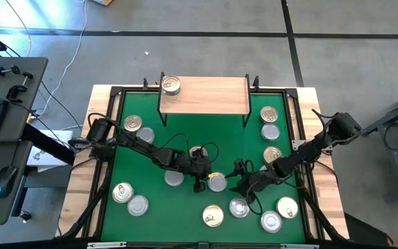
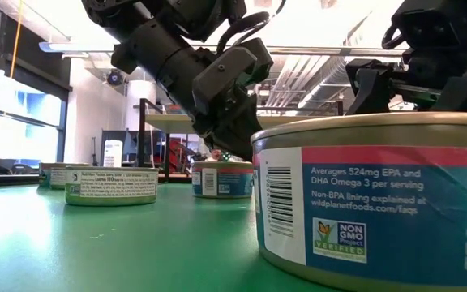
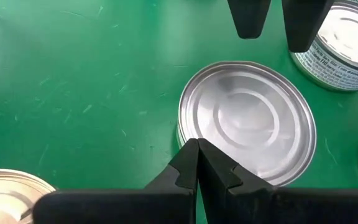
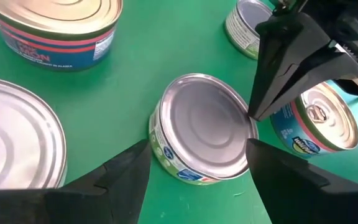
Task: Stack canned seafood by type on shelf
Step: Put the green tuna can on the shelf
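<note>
I have both tools down near the middle of the green tabletop (image 1: 185,124), meeting over one plain silver tin (image 1: 217,182).

My left tool (image 1: 200,185) has its two fingers pressed together into a single point. In the left wrist view that point (image 3: 197,149) sits at the near rim of the silver tin (image 3: 247,121), overlapping the edge of the lid; I cannot tell whether it is actually touching the metal. It holds nothing.

My right tool (image 1: 238,178) comes in from the other side with its fingers spread. In the right wrist view the same tin (image 4: 204,127) lies between the two fingers (image 4: 126,171), one on each side of it, with green showing between the pads and the tin wall, so nothing is gripped. The closed left tool (image 4: 275,68) shows there as a dark wedge at the tin's far rim.

Right beside that tin stands a gold-lidded tin with a blue label (image 4: 319,124). More tins lie scattered around the tabletop: a pair near the left edge (image 1: 130,199), a cluster at the front (image 1: 213,216), and a column along the right side (image 1: 271,131).

The shelf (image 1: 204,95) stands at the back of the tabletop, well apart from both tools, with a single tin (image 1: 171,86) on its left end.
</note>
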